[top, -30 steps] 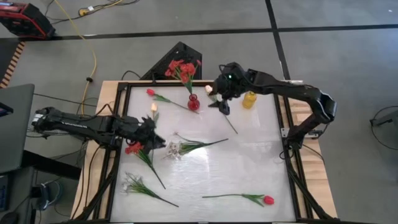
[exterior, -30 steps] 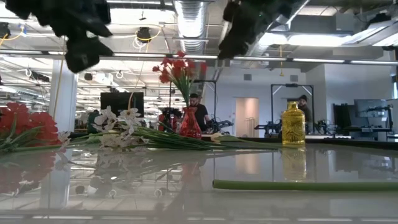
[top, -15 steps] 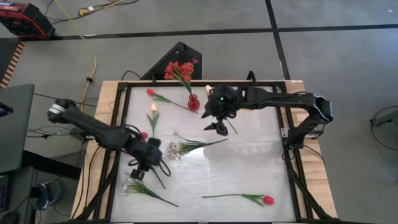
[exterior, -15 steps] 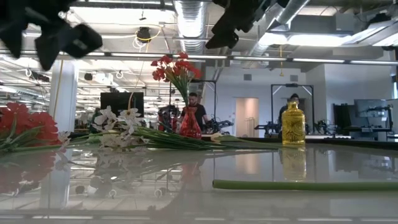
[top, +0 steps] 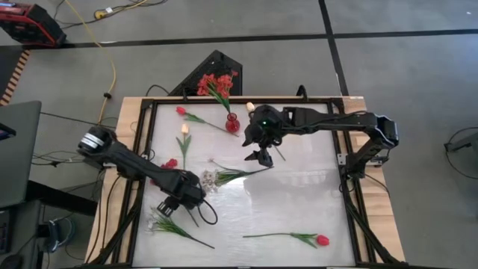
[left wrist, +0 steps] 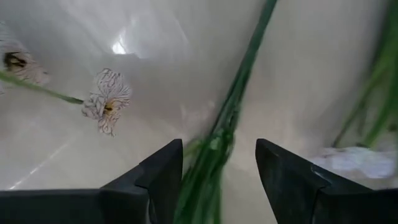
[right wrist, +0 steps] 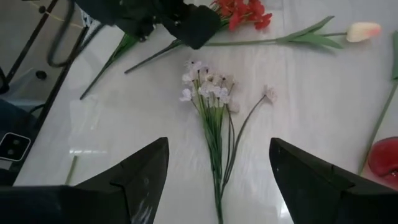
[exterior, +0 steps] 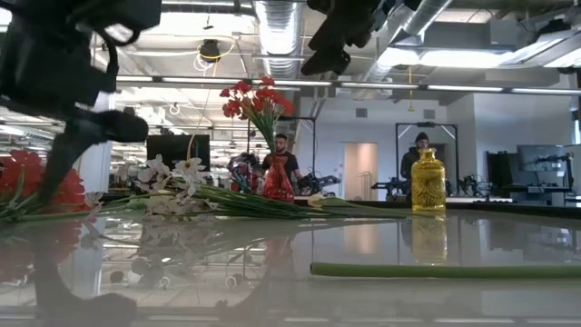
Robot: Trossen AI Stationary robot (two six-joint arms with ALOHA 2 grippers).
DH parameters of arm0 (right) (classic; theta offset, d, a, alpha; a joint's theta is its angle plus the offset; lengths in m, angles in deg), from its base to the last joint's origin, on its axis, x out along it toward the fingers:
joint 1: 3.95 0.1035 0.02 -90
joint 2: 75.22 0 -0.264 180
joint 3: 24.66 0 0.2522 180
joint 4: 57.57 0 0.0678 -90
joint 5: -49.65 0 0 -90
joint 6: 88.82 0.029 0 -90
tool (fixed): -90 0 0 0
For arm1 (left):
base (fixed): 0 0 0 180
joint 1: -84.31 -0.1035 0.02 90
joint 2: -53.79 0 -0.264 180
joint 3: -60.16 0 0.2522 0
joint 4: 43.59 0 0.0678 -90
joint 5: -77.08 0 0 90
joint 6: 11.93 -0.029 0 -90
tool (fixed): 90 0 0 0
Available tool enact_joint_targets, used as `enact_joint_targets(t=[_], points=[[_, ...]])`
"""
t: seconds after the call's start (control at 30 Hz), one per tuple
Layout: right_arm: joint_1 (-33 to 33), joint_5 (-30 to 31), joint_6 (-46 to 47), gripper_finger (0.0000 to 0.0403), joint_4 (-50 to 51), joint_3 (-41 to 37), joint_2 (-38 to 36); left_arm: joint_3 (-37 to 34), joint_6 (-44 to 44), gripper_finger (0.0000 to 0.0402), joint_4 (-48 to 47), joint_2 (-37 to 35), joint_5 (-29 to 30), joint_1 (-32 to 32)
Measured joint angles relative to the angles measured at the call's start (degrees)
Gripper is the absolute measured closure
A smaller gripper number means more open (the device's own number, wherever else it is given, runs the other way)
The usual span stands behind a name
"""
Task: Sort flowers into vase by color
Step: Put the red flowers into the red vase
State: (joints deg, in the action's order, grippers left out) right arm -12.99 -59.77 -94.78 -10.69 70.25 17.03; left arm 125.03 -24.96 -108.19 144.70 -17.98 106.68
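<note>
My left gripper is open and low over the table, its fingers on either side of the green stem of a red blossom cluster without touching it. My right gripper is open and empty, held high above the table's middle. A white spray lies between the grippers and also shows in the right wrist view. A red vase at the far side holds red blossoms. A cream tulip and a red tulip lie at the far left.
Another white spray lies near the front left and a red tulip at the front right. A cream tulip head shows beside my right arm. The yellow vase stands at the far right, under my right arm in the high view.
My left gripper has moved from over the red blossom cluster toward the table's near edge and down along its stem. My right gripper has moved from beside the red vase toward the table's middle, and its arm now covers the yellow vase in the high view.
</note>
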Motion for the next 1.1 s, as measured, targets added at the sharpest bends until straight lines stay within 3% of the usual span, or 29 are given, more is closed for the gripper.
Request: enact_joint_targets(t=[0.17, 0.3, 0.57, 0.67, 0.9, 1.0, 1.1], points=[[0.04, 0.00, -0.02, 0.0098, -0.06, 0.00, 0.00, 0.00, -1.91, 0.0223, 3.88, 3.31, 0.02, 1.42], [-0.11, 0.00, -0.02, 0.0098, -0.07, 0.00, 0.00, -0.47, -3.43, 0.0252, 4.23, 4.47, 4.15, 4.78], [-0.11, 0.00, -0.02, 0.0098, -0.12, 0.00, 0.00, -1.95, 3.73, 0.0384, 4.21, 2.80, 5.16, 8.17], [-0.11, -0.01, -0.04, 0.0098, -0.13, 0.00, 0.00, -0.93, 6.88, 0.0391, 3.17, -0.92, 7.49, 7.96], [-0.11, -0.03, -0.51, 0.0098, -0.75, 0.01, 0.00, 7.28, 14.43, 0.0398, -2.99, -17.47, 17.54, 3.66], [-0.11, -0.05, -0.84, 0.0098, -2.81, 0.00, -0.02, 10.11, 22.50, 0.0398, -1.93, -25.21, 17.90, 0.13], [0.23, -0.01, -4.73, 0.0098, -5.40, 0.00, -0.44, 10.91, 36.28, 0.0398, -0.36, -31.70, 17.79, -4.50]])
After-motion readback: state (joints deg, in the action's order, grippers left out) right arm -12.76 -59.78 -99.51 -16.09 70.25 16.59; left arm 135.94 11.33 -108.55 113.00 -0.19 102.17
